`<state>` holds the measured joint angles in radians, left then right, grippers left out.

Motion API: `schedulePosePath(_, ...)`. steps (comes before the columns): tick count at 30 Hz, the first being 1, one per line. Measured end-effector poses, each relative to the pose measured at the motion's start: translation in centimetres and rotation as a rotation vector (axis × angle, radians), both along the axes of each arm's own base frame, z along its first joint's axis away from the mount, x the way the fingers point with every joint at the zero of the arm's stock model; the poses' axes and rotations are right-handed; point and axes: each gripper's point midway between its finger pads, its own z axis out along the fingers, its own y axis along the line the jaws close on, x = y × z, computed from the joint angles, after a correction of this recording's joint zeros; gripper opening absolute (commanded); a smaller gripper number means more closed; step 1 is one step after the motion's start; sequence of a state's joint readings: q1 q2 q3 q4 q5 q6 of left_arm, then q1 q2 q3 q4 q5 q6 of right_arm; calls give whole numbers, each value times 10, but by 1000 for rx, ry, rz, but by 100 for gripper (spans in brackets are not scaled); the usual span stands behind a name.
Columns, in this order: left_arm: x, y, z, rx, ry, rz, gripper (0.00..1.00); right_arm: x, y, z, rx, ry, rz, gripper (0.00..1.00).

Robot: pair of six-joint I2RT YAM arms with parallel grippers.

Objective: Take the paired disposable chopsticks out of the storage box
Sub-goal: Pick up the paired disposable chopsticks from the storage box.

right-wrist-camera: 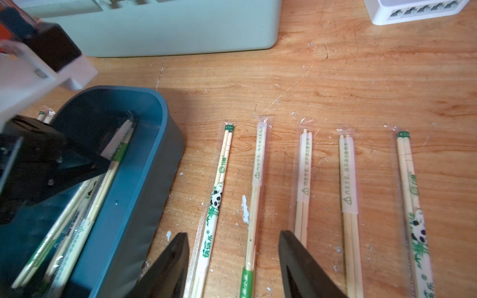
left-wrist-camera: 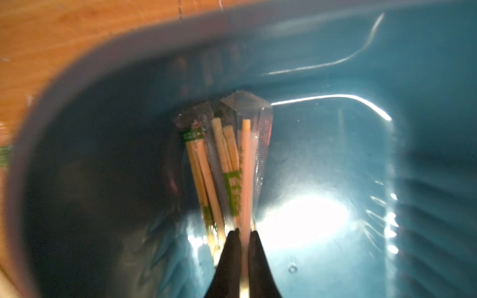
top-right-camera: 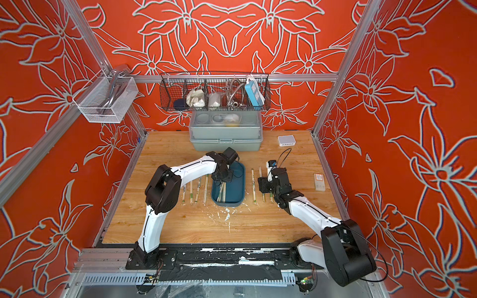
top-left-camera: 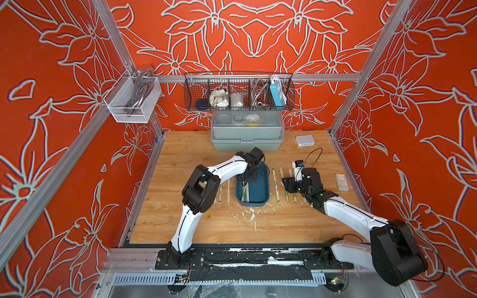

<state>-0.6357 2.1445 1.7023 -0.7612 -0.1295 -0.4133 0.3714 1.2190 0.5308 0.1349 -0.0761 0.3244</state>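
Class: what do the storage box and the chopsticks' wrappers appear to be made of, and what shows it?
Storage box: probably moulded plastic, glossy; glare streaks inside, rounded corners. Wrappers: thin clear film, likely plastic; sticks show through, edges crinkle.

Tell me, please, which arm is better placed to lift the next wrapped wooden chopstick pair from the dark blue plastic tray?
Left. The left gripper is inside the tray, shut on a wrapped pair; the right gripper hangs open outside, above laid-out pairs.

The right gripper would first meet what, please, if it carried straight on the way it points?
Likely the table or the white-labelled chopstick pair ahead of the open right gripper; depth is unclear.
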Motion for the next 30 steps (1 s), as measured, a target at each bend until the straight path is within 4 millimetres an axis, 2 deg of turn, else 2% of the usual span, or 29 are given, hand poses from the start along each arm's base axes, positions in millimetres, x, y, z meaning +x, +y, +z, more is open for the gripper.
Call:
schedulePosePath(4,-1,0,20,-21,-22,-1,8,0,0,0,0,1,0,60)
schedulePosePath(11,-4,2,42,-38,-43,-1,8,0,0,-1,-1,2,1,62)
schedulePosePath(14,-5,4,59,-58,-64,0,8,0,1,0,1,1,4,64)
schedulePosePath(18,-6,13,93,-104,-115,15,8,-1,4,10,12,-30,17,67)
schedulePosePath(21,-8,28,116,-133,-150,36,8,0,5,19,22,-64,25,67)
schedulePosePath(24,-11,49,130,-143,-173,65,8,0,7,23,28,-78,33,67)
schedulePosePath(27,-15,75,132,-141,-173,99,8,-1,10,23,33,-77,49,69)
schedulePosePath(30,-17,110,124,-121,-158,147,7,-2,16,25,42,-87,76,74)
